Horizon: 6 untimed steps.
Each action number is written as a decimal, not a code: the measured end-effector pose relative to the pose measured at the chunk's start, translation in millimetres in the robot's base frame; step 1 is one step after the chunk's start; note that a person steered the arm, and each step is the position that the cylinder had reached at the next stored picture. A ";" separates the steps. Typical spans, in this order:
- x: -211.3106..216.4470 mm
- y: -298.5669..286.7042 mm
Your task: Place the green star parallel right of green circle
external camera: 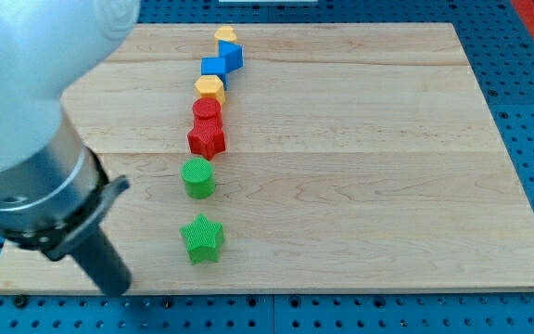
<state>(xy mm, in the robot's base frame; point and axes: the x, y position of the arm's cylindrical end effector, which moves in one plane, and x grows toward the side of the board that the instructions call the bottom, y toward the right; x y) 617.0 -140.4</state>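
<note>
Largest first: the bench (pixel 360 186), a pale wooden board, fills most of the view. Our arm (pixel 35 121) bulks over its near left corner, and its dark rod runs down to our tip (pixel 119 288) at the near left edge. We carry no jaws, only this rod, so there is nothing to spread or press together.

The blocks stand in one loose line running from far to near, a little left of the middle. Farthest is a yellow block (pixel 225 36), its shape unclear, with a blue block (pixel 222 61) touching it. Then come the yellow hexagon (pixel 209 89), the red cylinder (pixel 206 110) and the red star (pixel 207 138), each touching the next. Apart from these, nearer to us, sits the green circle (pixel 197 177), and nearer again the green star (pixel 202 238), close to the near edge.

We judge the task not yet begun. The star lies near of the circle, not right of it, and our tip stands left of the star, well apart and touching no block. What is left is to push the star rightward and farther away until it sits level with the circle.

The star has no long axis; one point faces the far side.
</note>
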 end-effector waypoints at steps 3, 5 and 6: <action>-38.6 189.3; -0.3 113.3; -11.2 40.9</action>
